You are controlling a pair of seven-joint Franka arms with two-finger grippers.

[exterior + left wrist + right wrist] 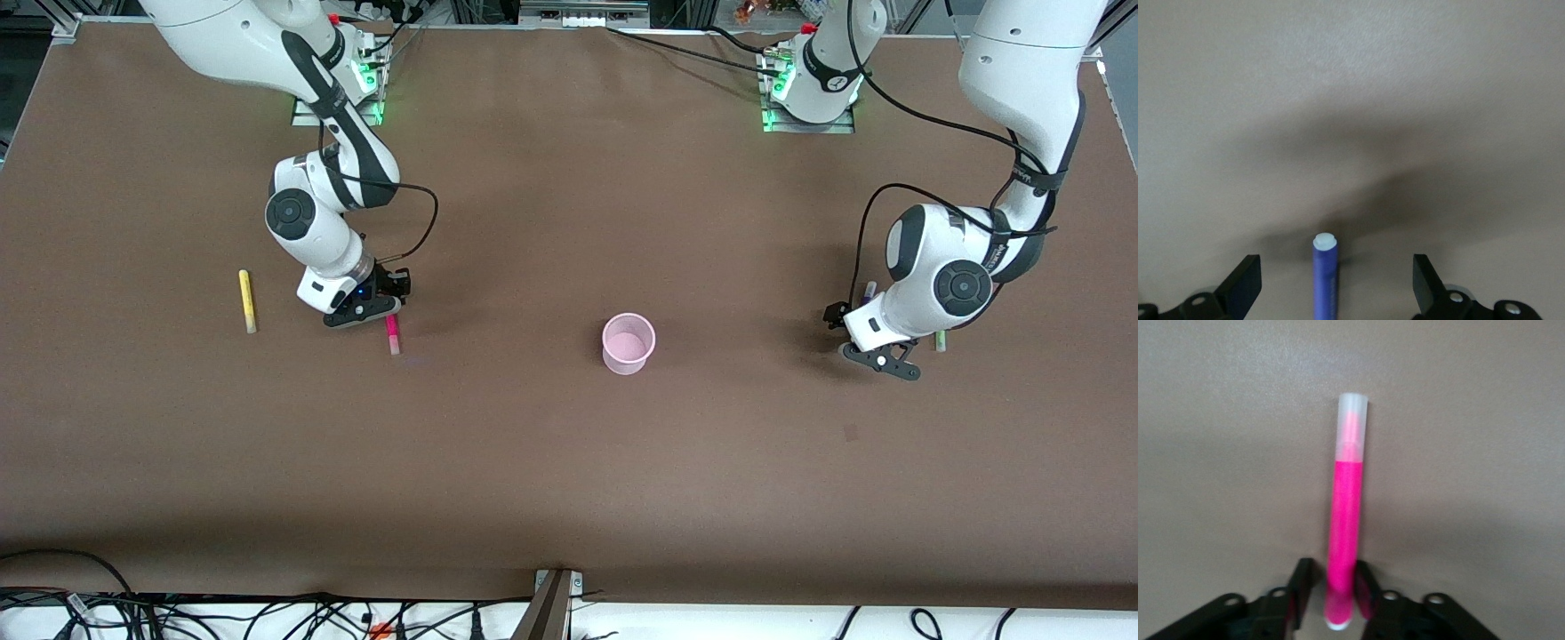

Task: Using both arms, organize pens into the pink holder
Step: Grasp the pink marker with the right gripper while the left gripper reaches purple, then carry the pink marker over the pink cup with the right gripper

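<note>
Right end effector (380, 313): centre-left of frame, fingers closing on magenta pen (1346, 520) lying on worktop (569, 462) | Left end effector (1337, 283): centre-right, fingers spread wide astride purple pen (1325, 277) | Pink holder (629, 344): mid-frame, upright | Yellow pen (247, 300): left | Green pen (940, 340): right, mostly hidden.

Bench (569, 462) covered edge to edge in matte brown sheet, even overhead light, soft shadows. Green LEDs (772, 114) glowing at the mounting plates along the top edge. Tangle of black cables (178, 613) on white floor under the near edge, metal bracket (556, 596) mid-edge.
</note>
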